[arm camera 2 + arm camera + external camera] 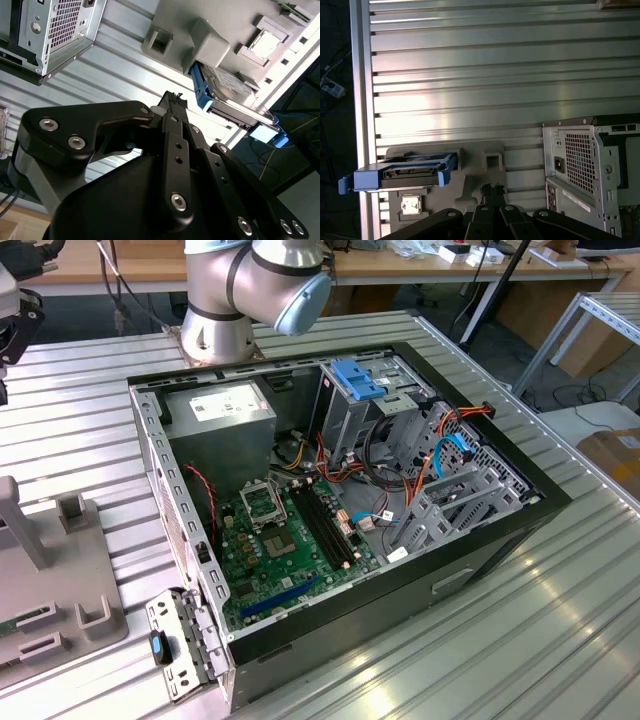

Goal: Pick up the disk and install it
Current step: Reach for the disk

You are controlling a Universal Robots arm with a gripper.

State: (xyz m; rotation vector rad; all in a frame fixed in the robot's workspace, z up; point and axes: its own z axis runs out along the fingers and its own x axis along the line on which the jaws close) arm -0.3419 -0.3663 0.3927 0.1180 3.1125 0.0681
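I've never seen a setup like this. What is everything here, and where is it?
Table: one, silver ribbed metal, under everything.
Computer case: one, black and silver, open, on the table.
Circuit board: one, green, inside the case.
Bracket: one, light blue, atop the case's metal cage.
Holder: one, grey, on the table beside the case.
Disk: one, blue-framed, on the holder.
Arm: one, silver, behind the case in the exterior view.
Gripper: one, black, above the table near the holder.
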